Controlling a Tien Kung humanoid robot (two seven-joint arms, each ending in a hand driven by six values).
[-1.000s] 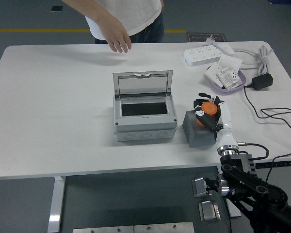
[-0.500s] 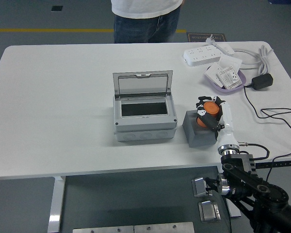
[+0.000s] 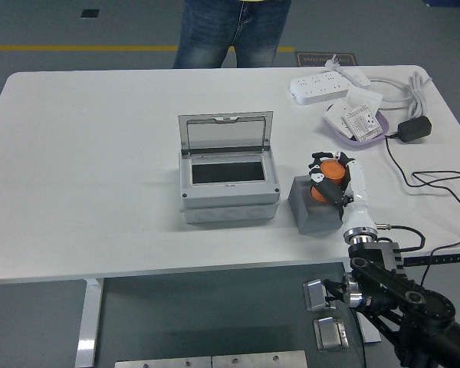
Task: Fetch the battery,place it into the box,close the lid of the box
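Note:
A grey box (image 3: 228,192) stands in the middle of the table with its clear lid (image 3: 225,135) swung up at the back and its inside dark. To its right sits a dark grey block (image 3: 310,207). An orange battery (image 3: 327,178) rests on top of that block. My right hand (image 3: 327,175) reaches in from the lower right, and its fingers are curled around the battery. The left arm is out of sight.
A white power strip (image 3: 319,87) with its cable lies at the back right. Beside it is a purple tray (image 3: 356,126) of small white parts, and a black adapter (image 3: 415,129) with a cord trailing right. A person (image 3: 231,29) stands at the far side.
The person drew back the hand held over the far edge and stepped away. My right hand stayed on the battery with only a slight shift.

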